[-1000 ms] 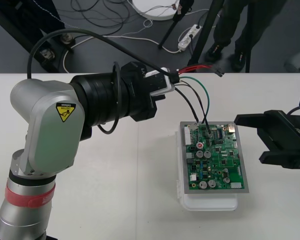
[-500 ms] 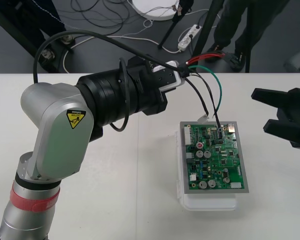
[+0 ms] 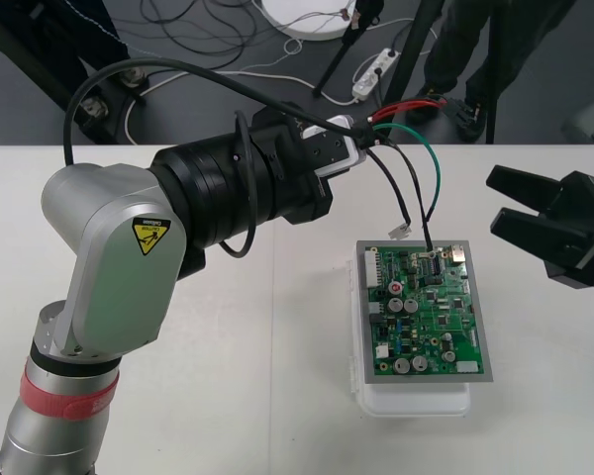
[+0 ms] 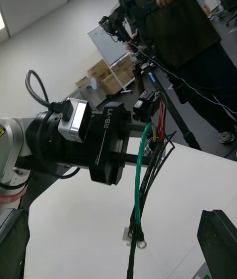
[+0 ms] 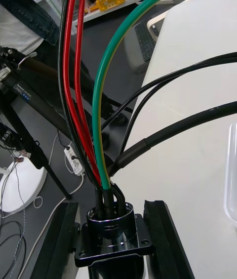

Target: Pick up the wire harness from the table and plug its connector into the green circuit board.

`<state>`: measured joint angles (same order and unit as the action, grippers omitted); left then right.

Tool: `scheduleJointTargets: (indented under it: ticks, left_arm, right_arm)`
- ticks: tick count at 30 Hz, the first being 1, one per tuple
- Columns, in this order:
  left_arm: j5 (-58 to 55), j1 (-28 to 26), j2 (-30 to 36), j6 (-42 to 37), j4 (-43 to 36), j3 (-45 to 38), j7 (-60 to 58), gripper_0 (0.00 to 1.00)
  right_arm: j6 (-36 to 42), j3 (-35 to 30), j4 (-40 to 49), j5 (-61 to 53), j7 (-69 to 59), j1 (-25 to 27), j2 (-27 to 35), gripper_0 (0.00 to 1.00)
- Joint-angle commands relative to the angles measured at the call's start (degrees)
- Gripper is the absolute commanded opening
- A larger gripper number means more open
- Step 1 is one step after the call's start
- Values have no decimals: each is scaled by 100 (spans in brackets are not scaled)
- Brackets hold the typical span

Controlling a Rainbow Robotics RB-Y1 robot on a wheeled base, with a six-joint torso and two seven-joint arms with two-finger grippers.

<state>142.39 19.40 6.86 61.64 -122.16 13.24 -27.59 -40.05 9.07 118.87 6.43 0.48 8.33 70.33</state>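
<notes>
My left gripper (image 3: pixel 356 139) hovers above the table behind the green circuit board (image 3: pixel 428 309), shut on the harness's round metal socket (image 5: pixel 111 237), whose flange sits between the black fingers (image 5: pixel 59 239). Red, green and black wires (image 3: pixel 428 163) arch out from it. One black wire drops to the board's far edge, ending in the black plug (image 3: pixel 428 254); I cannot tell whether it is seated. A small white connector (image 3: pixel 400 231) dangles just behind the board. My right gripper (image 3: pixel 493 201) stands open to the right of the board. From it I see the left gripper (image 4: pixel 106 145) and the green wire (image 4: pixel 140 180).
The board rests on a white base (image 3: pixel 416 401) right of the table's middle. Cables and a power strip (image 3: pixel 376 69) lie on the dark floor beyond the far edge. The left arm's big elbow (image 3: pixel 119 267) covers the table's left side.
The left gripper carried the socket right and slightly up, then held still. The right gripper drew back from the board's right edge and now sits slightly higher. The plug end shifted a little.
</notes>
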Motion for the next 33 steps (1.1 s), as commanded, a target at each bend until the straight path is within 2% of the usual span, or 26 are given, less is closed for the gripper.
scheduleJointTargets:
  ticks: [1,7,18,33]
  left_arm:
    - [-62,-129,-124,-363,-220,74,-203,0]
    - [-168,-155,-124,-398,-220,74,-264,0]
    - [-203,-155,-124,-407,-220,74,-273,0]
    - [-273,-155,-124,-398,-220,74,-299,0]
  right_arm:
    - [665,-476,717,-106,-162,362,-168,100]
    - [1641,-863,1508,-256,-241,766,-256,100]
    - [2863,-880,2096,-256,-215,757,-450,100]
    - [3364,-775,2228,-10,-127,757,-836,100]
